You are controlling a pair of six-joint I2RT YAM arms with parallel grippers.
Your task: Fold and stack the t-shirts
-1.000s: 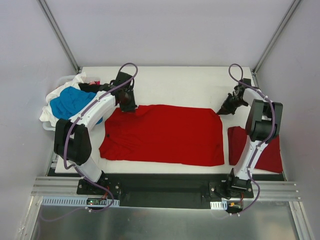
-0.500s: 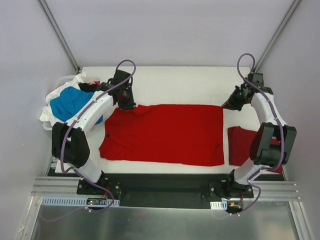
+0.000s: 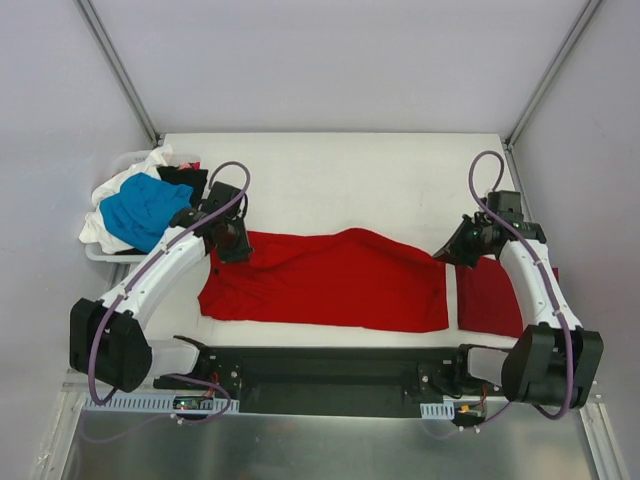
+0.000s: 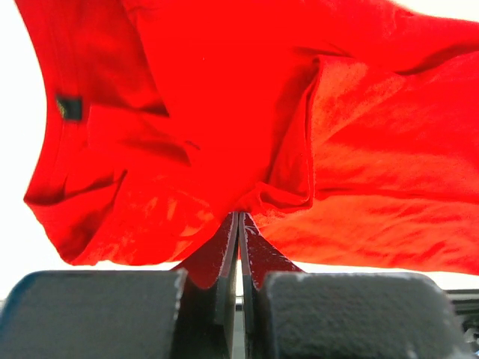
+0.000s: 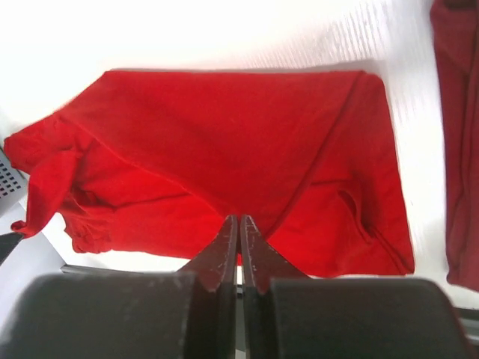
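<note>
Left pincer (image 4: 238, 218) on red t-shirt (image 4: 187, 90); collar (image 3: 213, 270) leftward

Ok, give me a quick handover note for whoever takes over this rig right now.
Left pincer: shut on the spread red t-shirt, at its far left end.
Right pincer: shut on its far right corner.
Its far edge is lifted; the near edge lies on the table.
Done: one folded red t-shirt at the right edge.
Left: finish this fold, stack it, then the far-left heap: blue t-shirt, white t-shirt, black t-shirt.
</note>
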